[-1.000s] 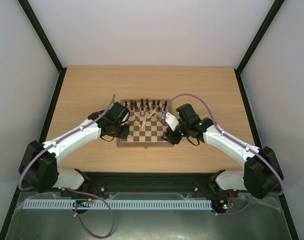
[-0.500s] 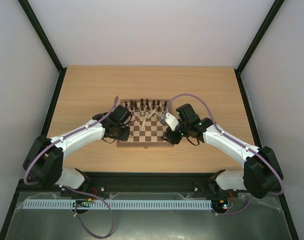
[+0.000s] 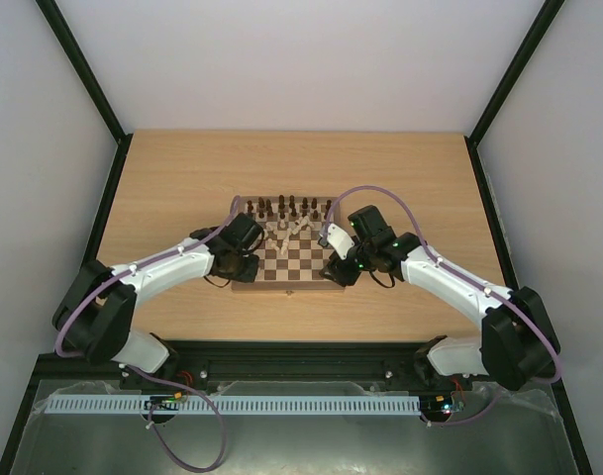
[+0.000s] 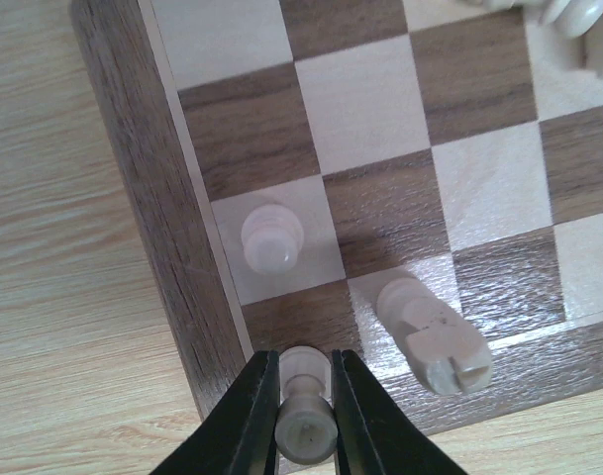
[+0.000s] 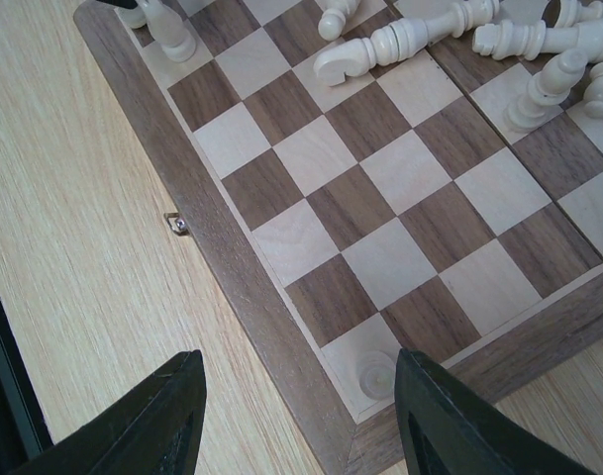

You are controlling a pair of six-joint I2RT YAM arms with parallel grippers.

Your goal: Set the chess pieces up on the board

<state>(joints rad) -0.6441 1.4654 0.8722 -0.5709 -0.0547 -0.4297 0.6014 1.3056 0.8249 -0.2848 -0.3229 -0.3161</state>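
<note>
over the last second the left arm has swung in toward the near left corner of the board (image 3: pixel 281 283), its elbow folding closer to its base, while the right arm has hardly moved. the left fingers (image 4: pixel 253 421) are now closed on a small pale piece (image 4: pixel 306 416), which hangs about over the dark corner square, just inside the brown frame. whether its foot touches the wood yet cannot be told. just beyond it a pale pawn (image 4: pixel 272 237) stands on the light square by the left edge. a pale knight (image 4: pixel 430 334) sits on the square to the right of the held piece, apparently upright. the right fingers (image 5: pixel 450 426) are spread wide with nothing between them, hovering above the near right corner, where another pale pawn (image 5: pixel 378 374) is on the corner square. a heap of pale pieces (image 5: pixel 410 35) lies tumbled across the middle of the board, and the dark pieces (image 3: pixel 286 208) stand in a line along the far edge. the shift reads as a delivery: one more pale piece is brought to the near rows, and most of the pale side is not yet placed
</note>
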